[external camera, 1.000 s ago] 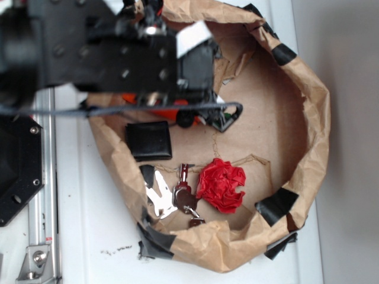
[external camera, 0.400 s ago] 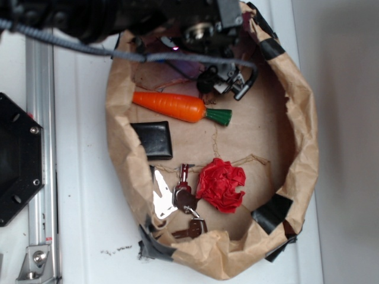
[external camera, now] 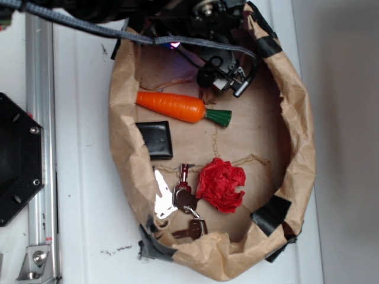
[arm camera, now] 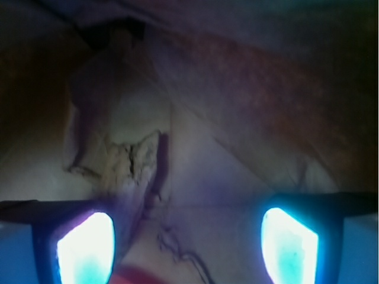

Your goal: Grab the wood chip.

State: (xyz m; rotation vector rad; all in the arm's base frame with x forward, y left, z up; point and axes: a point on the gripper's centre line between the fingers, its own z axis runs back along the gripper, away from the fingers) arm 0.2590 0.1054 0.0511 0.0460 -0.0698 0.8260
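In the wrist view a rough tan sliver with jagged edges, which looks like the wood chip (arm camera: 131, 161), lies on the brown paper floor ahead of my left finger (arm camera: 86, 248). My gripper (arm camera: 186, 248) is open, its fingers wide apart with only bare paper between them. In the exterior view my gripper (external camera: 224, 80) hangs low at the far end of the paper bag basin (external camera: 296, 118), just beyond the carrot's green top. There the arm hides the wood chip.
Inside the basin lie an orange carrot (external camera: 176, 106), a black wallet (external camera: 155, 139), keys with a metal tag (external camera: 180, 198) and a red crumpled paper ball (external camera: 221, 184). The crinkled paper walls rise all round. A grey cable (external camera: 89, 26) crosses the top left.
The arm has drawn back toward the top of the exterior view, uncovering the carrot, and now sits at the far end of the basin. The gripper has shifted slightly since 0.4 s ago.
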